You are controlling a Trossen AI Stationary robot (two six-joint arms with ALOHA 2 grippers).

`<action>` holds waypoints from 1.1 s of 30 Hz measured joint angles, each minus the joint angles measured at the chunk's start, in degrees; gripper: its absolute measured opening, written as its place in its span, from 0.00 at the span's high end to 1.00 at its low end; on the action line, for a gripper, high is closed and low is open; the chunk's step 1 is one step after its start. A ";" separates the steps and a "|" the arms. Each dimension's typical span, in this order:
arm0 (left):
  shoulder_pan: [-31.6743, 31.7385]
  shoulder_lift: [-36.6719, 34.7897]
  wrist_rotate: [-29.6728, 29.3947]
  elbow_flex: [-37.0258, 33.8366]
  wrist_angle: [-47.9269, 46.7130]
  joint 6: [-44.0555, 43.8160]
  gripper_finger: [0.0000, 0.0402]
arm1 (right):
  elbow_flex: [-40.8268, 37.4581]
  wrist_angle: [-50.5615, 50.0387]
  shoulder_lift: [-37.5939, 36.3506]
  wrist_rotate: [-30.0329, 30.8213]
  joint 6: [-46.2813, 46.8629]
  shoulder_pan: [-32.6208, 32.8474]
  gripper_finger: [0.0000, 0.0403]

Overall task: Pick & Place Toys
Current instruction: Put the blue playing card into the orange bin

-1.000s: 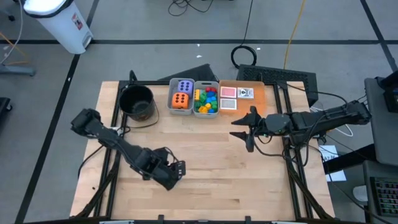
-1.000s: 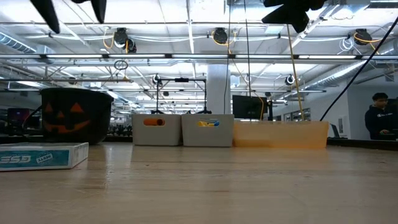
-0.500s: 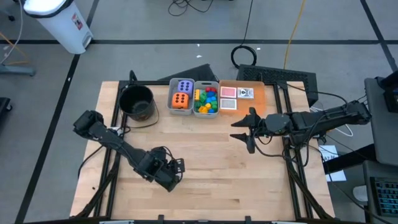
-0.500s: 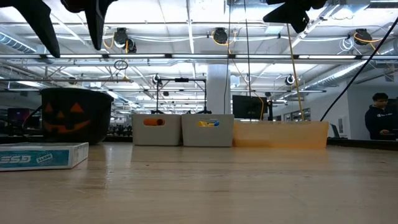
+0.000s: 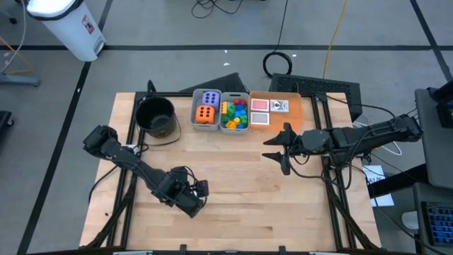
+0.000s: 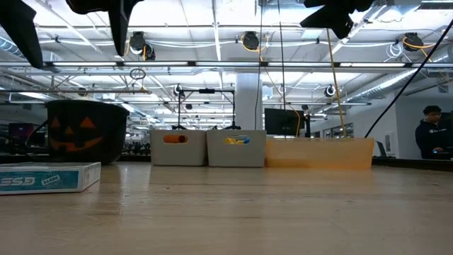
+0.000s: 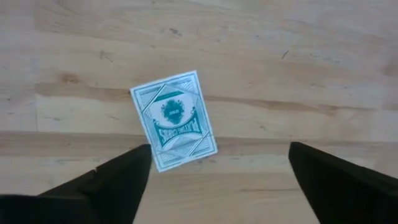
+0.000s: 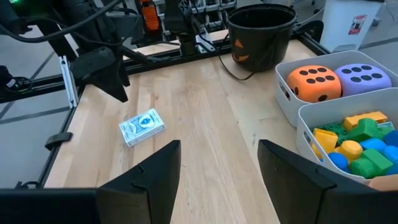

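A teal card box (image 7: pixel 174 119) lies flat on the wooden table near its front left; it also shows as the card box (image 8: pixel 142 127) in the right wrist view and as the card box (image 6: pixel 46 177) in the low view. My left gripper (image 7: pixel 217 180) hangs above it, pointing down, open, with its fingers spread wider than the box and clear of it. In the high view the left gripper (image 5: pixel 198 191) covers the box. My right gripper (image 5: pixel 274 150) waits raised at the table's right, open, with nothing between its fingers.
Along the far edge stand a black pumpkin pail (image 5: pixel 156 117), a grey bin (image 5: pixel 206 108) with a purple and an orange die, a grey bin (image 5: pixel 235 113) of coloured bricks, and an orange tray (image 5: pixel 291 112) with cards. Bare wood lies in the table's middle. A person (image 6: pixel 432 131) stands in the room behind.
My left gripper has opened: its two fingers stand much farther apart above the card box than a second ago. It has also tipped a little more toward pointing down. The card box has stayed where it was.
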 joint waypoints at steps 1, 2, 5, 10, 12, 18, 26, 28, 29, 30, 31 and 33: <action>0.00 0.00 -0.32 0.00 -0.01 0.00 0.03 | 0.00 -0.02 0.00 -0.01 -0.16 0.00 0.50; 0.00 0.00 -0.46 0.00 -0.06 0.00 0.02 | 0.00 0.00 0.00 -0.01 -0.37 0.00 0.50; 0.11 0.70 -0.53 -0.76 0.28 -0.12 0.06 | 0.00 0.02 0.00 -0.01 -0.93 0.00 0.50; -0.08 2.06 3.02 -4.44 3.31 -1.16 0.08 | 0.00 -0.45 0.02 -0.01 -1.01 0.00 0.50; -0.02 2.36 4.49 -5.93 5.34 -2.35 0.08 | 0.00 -0.52 0.02 -0.01 -1.01 0.00 0.50; 0.38 3.38 4.37 -7.88 8.81 -4.07 0.08 | 0.00 -1.18 0.02 -0.01 -1.02 0.00 0.50; 0.48 7.02 1.85 -8.00 14.08 -2.75 0.09 | 0.00 -1.29 0.02 -0.01 -1.02 0.00 0.50; 0.48 7.66 1.61 -8.04 16.15 -0.66 0.09 | 0.00 -1.29 0.02 -0.01 -1.02 0.00 0.50; 0.48 7.87 1.52 -8.02 17.20 0.33 0.09 | 0.00 -1.29 0.02 -0.01 -1.01 0.00 0.50; 0.48 8.06 1.40 -7.94 17.84 0.52 0.09 | 0.00 -1.29 0.02 -0.01 -1.02 0.00 0.50; 0.48 8.23 1.41 -7.93 17.95 0.43 0.09 | 0.00 -1.29 0.02 -0.01 -1.02 0.00 0.50; 0.48 8.37 2.29 -7.96 17.80 -0.96 0.09 | 0.00 -1.28 0.02 -0.01 -1.02 0.00 0.50</action>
